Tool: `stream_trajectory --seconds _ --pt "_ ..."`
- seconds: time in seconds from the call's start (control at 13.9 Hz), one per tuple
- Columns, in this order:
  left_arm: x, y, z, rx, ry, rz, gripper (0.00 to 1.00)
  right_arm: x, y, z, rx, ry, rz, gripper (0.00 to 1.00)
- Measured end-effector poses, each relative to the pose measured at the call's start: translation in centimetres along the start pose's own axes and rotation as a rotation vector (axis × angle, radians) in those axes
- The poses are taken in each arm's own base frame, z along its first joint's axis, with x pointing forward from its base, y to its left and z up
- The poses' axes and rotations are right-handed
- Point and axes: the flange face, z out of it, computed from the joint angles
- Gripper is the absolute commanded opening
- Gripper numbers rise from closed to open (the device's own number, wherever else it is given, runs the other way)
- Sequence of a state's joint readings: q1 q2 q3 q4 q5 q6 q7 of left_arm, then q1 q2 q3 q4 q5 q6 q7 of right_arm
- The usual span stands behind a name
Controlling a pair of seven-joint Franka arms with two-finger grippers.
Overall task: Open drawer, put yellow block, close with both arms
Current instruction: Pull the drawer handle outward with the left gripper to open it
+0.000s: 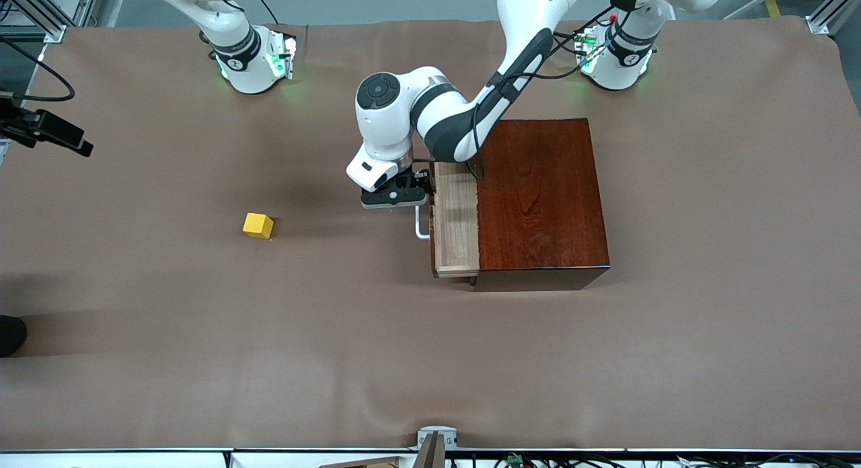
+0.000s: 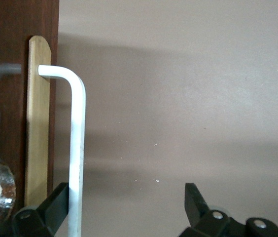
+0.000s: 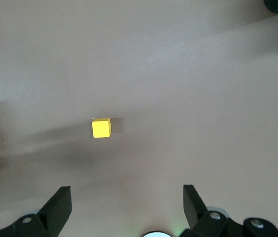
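Note:
The glossy mahogany box (image 1: pixel 541 199) stands toward the left arm's end of the table. Its drawer (image 1: pixel 456 219) is slid partly out, showing the pale wood tray and the white handle (image 1: pixel 421 227). My left gripper (image 1: pixel 418 189) is open at the handle. In the left wrist view the white bar (image 2: pixel 77 148) stands between the open fingers, against one fingertip (image 2: pixel 55 205); the gripper's middle (image 2: pixel 126 202) is over bare table. The yellow block (image 1: pixel 258 225) lies on the table toward the right arm's end. My right gripper (image 3: pixel 126 202) is open, high over the yellow block (image 3: pixel 101 128), and is at the edge of the front view.
A brown cloth (image 1: pixel 430 360) covers the table. My black right gripper juts in at the right arm's end. A dark object (image 1: pixel 10 333) sits at that same edge, nearer to the front camera.

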State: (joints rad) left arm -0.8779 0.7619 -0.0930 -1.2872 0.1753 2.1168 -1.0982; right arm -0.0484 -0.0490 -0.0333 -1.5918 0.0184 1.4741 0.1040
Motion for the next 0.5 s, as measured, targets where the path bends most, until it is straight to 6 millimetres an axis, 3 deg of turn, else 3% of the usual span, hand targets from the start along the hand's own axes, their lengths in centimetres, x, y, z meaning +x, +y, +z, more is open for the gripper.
stream_trajectory --seconds 0.5 --pt "-0.01 0.00 0.22 -0.008 0.005 0.002 1.00 0.03 -0.10 0.07 0.000 -0.001 -0.020 1.00"
